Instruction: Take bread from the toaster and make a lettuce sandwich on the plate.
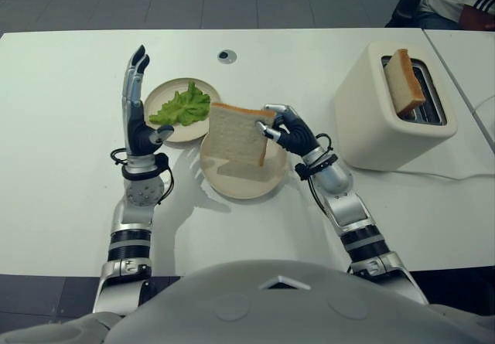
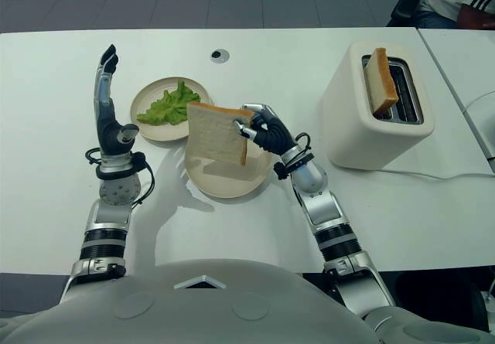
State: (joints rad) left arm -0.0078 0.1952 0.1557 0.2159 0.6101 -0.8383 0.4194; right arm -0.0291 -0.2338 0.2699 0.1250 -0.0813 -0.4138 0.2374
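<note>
Light, soft and easily crushed, the bread slice (image 1: 236, 133) is pinched at its crust edge by the right hand (image 1: 292, 133), whose fingers (image 1: 271, 132) hold it upright over the plate (image 1: 240, 185) mid-tabletop (image 1: 62, 89); the left hand (image 1: 139, 108) is raised, straight-fingered and empty.

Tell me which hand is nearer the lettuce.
Left. The left hand stands open just left of the lettuce; the right hand, gripping a bread slice above the larger plate, is farther off to its right.

Right robot hand (image 2: 267, 134) grips bread slice (image 2: 216, 134) above plate (image 2: 224, 183).
</note>
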